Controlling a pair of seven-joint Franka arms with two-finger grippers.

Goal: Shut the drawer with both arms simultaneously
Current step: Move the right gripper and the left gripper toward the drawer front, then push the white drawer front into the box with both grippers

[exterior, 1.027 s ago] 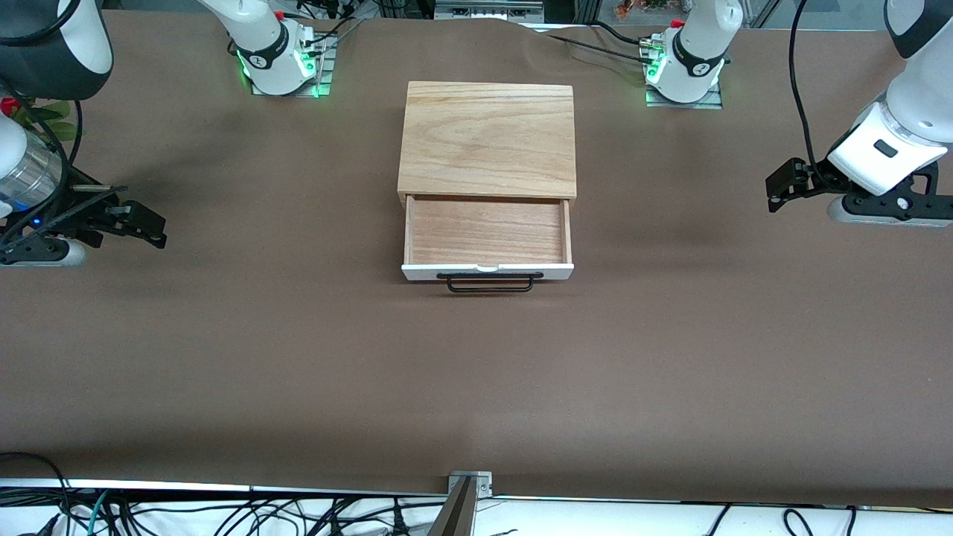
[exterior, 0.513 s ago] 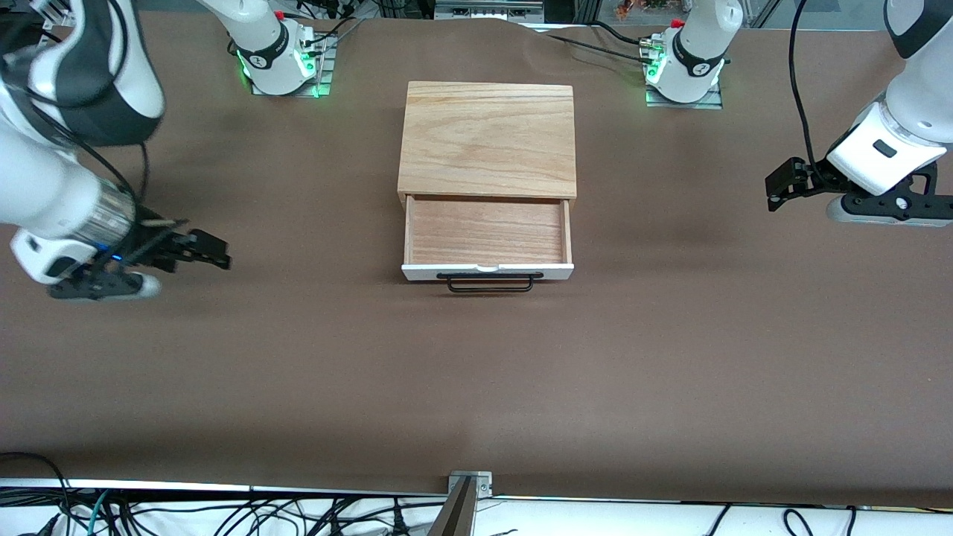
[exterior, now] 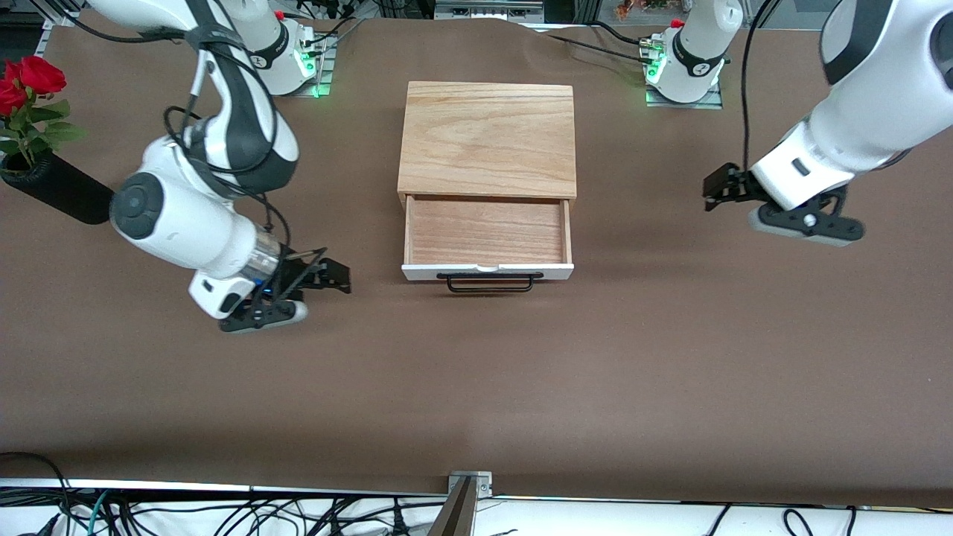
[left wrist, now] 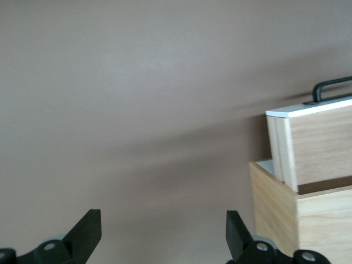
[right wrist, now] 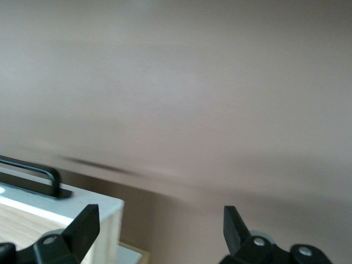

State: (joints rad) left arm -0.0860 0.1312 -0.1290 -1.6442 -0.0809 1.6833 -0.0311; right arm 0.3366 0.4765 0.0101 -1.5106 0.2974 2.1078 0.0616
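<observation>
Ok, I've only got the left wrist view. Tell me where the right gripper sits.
Observer: The right gripper hangs over the table toward the right arm's end, beside the drawer's white front, not touching it.
Operator: Check inside the drawer.
Observer: It is pulled out and its tray holds nothing.
Operator: Now place my own gripper for me.
Observer: The left gripper is over the table toward the left arm's end, apart from the box.
</observation>
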